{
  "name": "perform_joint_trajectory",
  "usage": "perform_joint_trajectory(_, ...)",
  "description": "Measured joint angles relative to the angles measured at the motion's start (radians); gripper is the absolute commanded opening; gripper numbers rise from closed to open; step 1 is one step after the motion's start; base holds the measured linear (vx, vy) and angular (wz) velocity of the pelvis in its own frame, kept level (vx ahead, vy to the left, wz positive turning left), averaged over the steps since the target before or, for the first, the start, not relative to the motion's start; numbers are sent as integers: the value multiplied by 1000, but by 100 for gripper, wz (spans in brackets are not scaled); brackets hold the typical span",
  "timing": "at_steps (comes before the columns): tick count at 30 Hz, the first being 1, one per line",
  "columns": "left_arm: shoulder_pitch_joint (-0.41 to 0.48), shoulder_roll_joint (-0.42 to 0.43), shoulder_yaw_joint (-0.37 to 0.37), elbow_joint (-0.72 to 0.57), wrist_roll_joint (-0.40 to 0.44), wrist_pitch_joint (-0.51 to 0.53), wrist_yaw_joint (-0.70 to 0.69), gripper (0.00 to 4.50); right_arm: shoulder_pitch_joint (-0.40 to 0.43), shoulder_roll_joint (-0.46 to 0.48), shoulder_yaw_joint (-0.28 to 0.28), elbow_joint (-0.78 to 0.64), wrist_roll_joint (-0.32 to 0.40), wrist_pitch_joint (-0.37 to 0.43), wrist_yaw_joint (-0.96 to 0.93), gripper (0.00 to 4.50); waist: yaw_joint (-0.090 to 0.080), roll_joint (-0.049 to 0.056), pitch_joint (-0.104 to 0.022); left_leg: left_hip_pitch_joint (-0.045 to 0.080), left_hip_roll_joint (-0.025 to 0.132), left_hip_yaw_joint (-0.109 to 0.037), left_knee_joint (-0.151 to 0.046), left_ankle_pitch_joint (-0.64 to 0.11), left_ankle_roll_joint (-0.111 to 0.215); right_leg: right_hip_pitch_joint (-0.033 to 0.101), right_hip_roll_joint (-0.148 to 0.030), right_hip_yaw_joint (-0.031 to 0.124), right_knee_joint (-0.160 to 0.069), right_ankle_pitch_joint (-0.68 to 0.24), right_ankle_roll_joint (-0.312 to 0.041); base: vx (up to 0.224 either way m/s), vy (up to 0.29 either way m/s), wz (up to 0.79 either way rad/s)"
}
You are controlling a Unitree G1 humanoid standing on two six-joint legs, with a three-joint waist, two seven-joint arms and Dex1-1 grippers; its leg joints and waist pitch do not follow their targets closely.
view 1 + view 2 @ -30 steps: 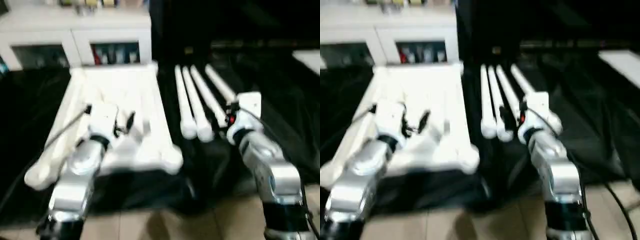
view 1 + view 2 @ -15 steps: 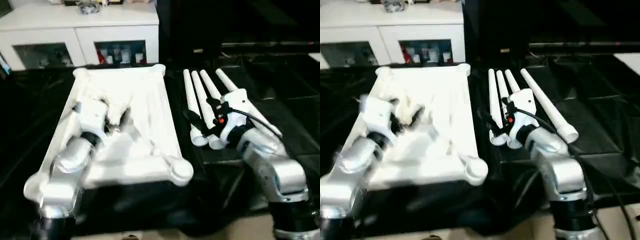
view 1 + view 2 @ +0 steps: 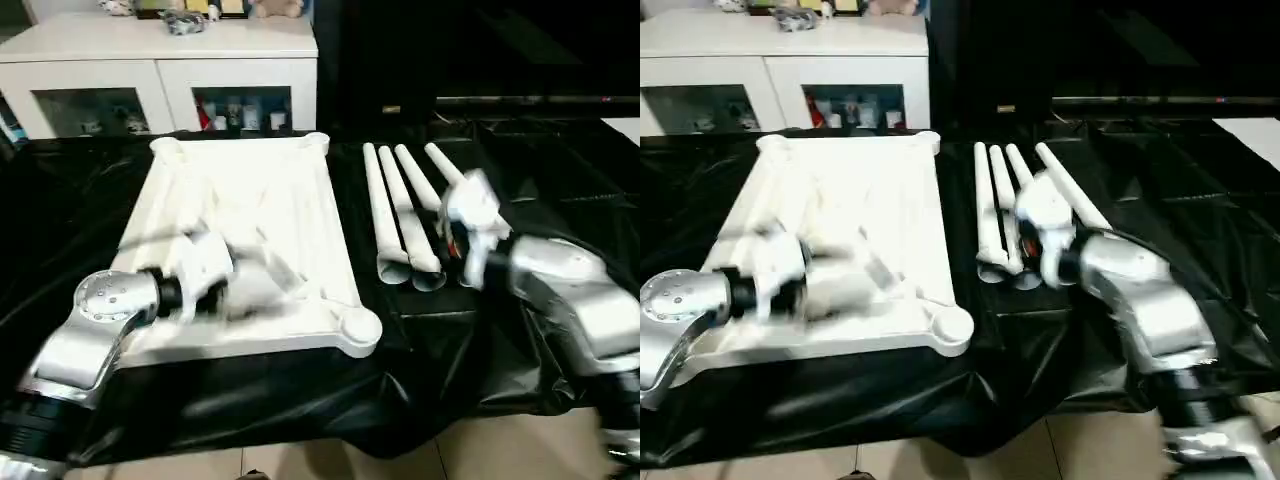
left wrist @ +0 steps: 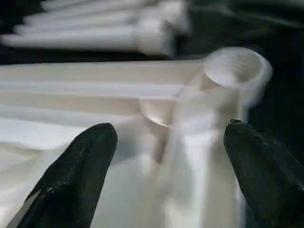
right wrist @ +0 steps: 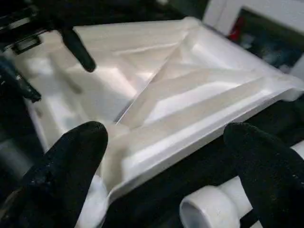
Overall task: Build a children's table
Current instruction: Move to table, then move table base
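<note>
Left eye view: tabletop [image 3: 250, 230] lay underside up on black-draped counter [image 3: 300, 390], four legs [image 3: 400, 215] just beside. Left gripper [image 3: 262, 262] above ribs; right gripper [image 3: 462, 235] above legs.
Left wrist view: jaws spread, empty, corner socket [image 4: 232, 71] ahead.
Right wrist view: jaws spread, empty. Advisable: grasp one leg near wide end, align upright over socket.

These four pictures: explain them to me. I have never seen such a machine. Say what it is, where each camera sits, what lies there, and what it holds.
It is a two-armed robot. Two pictures come from cameras in its head, looking down over its silver arms. Two come from cameras on its wrists, looking along black fingers. On a black sheet lies a white tabletop, upside down, ribs up, with round sockets at the corners. Beside it lie four white legs. Behind stands a white cabinet. The left gripper and right gripper are open and hold nothing.
</note>
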Motion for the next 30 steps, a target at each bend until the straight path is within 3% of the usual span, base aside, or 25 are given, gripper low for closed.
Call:
perform_joint_trajectory(4, -6, 9, -42, 0, -10, 30, -64, 372, 4, -41, 24, -5, 3, 0, 66, 450, 0, 0, 0, 0, 6, 5, 0, 0, -1, -1, 2, -1, -1, 0, -1, 0, 0, 0)
perform_joint_trajectory(5, -10, 19, -58, -3, -11, 41, -83, 345, 12, -56, 28, -10, 3, 3, 83, 450, 0, 0, 0, 0, 7, 6, 0, 0, -1, -2, 3, -1, -1, -1, -1, 0, 0, 0)
perform_joint_trajectory(9, -11, 42, -99, -15, -7, 76, -137, 316, 34, -97, 47, -30, 0, 10, 135, 450, 1, 1, 0, 0, 9, 10, 0, 1, 0, -2, 3, 0, -2, -5, -3, 0, 0, 0)
perform_joint_trajectory(16, -11, 36, -124, -15, 45, 79, -120, 268, 34, -101, 65, -47, -7, 11, 146, 450, 0, 1, 0, 0, 17, 21, 0, 0, 0, -2, 3, -1, -4, -5, -3, 0, 0, 0)
perform_joint_trajectory(24, -13, 60, -157, -13, 108, 149, -76, 195, 49, -115, 85, -98, 2, 49, 183, 450, 2, 1, 0, 1, 17, 22, 0, 1, 0, -2, 3, -1, -3, -5, -3, 0, 0, 0)
perform_joint_trajectory(30, 1, 48, -164, -15, 130, 142, -51, 151, 63, -119, 95, -111, 8, 57, 200, 450, 3, 0, 0, 1, 17, 22, 0, 1, 0, -2, 3, -1, -3, -5, -3, 0, 0, 0)
